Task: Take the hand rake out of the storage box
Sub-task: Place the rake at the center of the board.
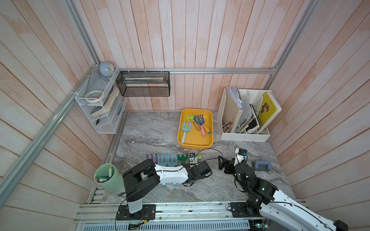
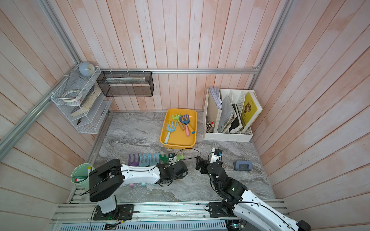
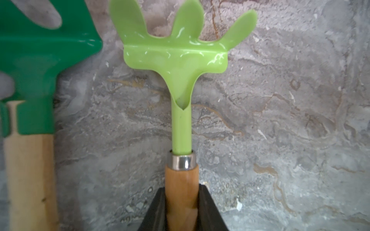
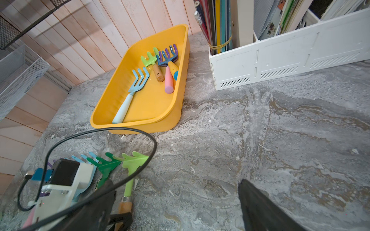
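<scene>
While left gripper (image 3: 182,202) clamps its wooden handle (image 3: 181,180), light green hand rake (image 3: 176,60): outside storage box (image 1: 195,146), long axis near-to-far, tines toward worktop (image 1: 150,130) far edge.
Boxed rakes (image 1: 185,130): four.
Row of rakes (image 1: 167,160), held one included: five.
Right gripper (image 1: 222,163): jaws spread wide.

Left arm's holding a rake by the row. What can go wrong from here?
1. The light green rake in the left gripper is close beside the dark green rake; release could nudge it.
2. In the storage box, the purple-tined rake overlaps another, so lifting one may drag the other.
</scene>
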Motion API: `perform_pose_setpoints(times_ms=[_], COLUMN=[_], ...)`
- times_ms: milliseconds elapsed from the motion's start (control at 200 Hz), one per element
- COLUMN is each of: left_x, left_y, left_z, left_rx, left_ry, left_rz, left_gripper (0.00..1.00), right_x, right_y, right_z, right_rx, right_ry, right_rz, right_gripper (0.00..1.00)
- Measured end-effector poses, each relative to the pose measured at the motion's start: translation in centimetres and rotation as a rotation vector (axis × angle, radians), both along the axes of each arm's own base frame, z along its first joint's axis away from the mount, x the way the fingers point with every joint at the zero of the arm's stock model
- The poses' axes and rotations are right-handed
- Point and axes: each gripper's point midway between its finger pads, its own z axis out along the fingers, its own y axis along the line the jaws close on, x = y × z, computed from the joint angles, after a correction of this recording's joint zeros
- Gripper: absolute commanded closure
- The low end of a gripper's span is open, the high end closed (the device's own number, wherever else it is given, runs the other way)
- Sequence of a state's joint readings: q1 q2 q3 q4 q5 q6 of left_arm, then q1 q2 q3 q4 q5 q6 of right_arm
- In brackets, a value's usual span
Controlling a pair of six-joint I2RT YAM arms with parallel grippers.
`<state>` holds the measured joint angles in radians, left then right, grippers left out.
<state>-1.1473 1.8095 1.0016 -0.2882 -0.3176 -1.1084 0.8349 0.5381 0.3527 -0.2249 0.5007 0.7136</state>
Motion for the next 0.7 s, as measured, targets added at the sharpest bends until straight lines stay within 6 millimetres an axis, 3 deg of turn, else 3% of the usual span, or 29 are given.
perform_pose_setpoints(times_ms=[230, 355, 490, 625, 665, 700], left_x=[0.1, 0.2, 0.3, 0.6, 0.7, 0.8], left_y=[-0.1, -0.1, -0.3, 0.2, 0.9, 1.7], left_z=[0.0, 0.1, 0.9, 4.5, 6.2, 7.8], left_rx=[0.003, 0.005, -0.006, -0.066, -0.095, -0.132], left_ry=[-0.003, -0.007, -0.017, -0.070, -0.099, -0.129], left_rz=[-0.006, -0.014, -0.032, -0.050, -0.058, -0.060], left_gripper=[0.65, 0.50, 0.46, 0.36, 0.27, 0.12], right_x=[0.0, 0.0, 0.0, 0.1, 0.2, 0.3], right_y=[0.0, 0.0, 0.1, 0.2, 0.4, 0.7], right_z=[0.2, 0.2, 0.1, -0.6, -0.9, -1.2], right_rx=[0.006, 0.007, 0.010, 0.004, -0.003, -0.005], right_ry=[-0.004, -0.004, -0.002, 0.024, 0.033, 0.042], right_rz=[0.001, 0.002, 0.002, -0.005, -0.001, 0.005], right_gripper=[0.02, 0.02, 0.02, 0.04, 0.10, 0.14])
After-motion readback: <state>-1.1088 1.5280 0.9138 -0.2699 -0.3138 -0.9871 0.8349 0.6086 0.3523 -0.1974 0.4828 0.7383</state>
